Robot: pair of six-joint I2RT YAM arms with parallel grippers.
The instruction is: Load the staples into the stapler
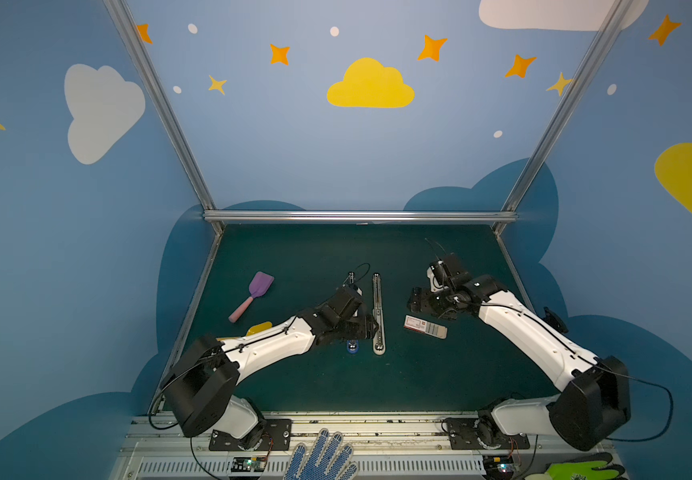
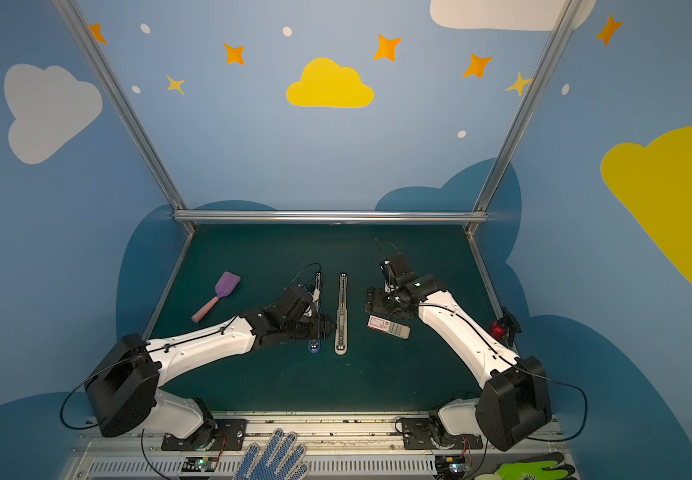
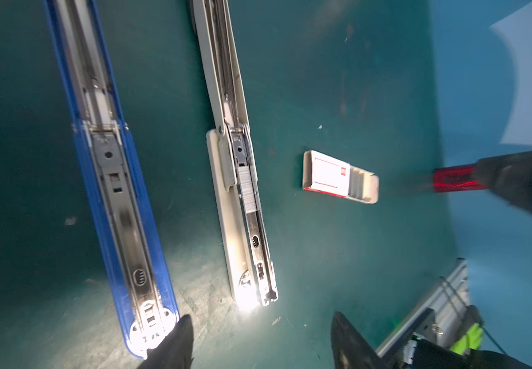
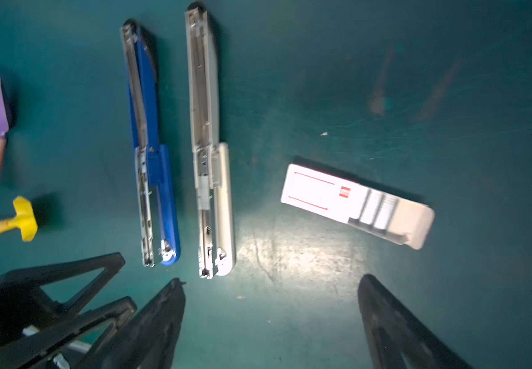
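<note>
Two notes: left pincer (image 3: 259, 321) and right pincer (image 4: 272, 279) are spread apart, empty; staples box (image 4: 319, 191) lies tray-out on the surface (image 4: 449, 111) near the white stapler (image 4: 226, 207), whose channel looks loaded. Suggest pinning base, folding lid down slowly.

Dim overall; wrist-lamp glare on mat (image 4: 303, 252); edges blurred.

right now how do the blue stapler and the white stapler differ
Colour: the blue stapler has a blue body, the white stapler an off-white one.
Load: a strip of staples lies in the white stapler's channel; the blue stapler's channel looks empty.
Place: the white stapler lies nearer the staples box than the blue stapler.
Both lie flipped open, side by side.
</note>
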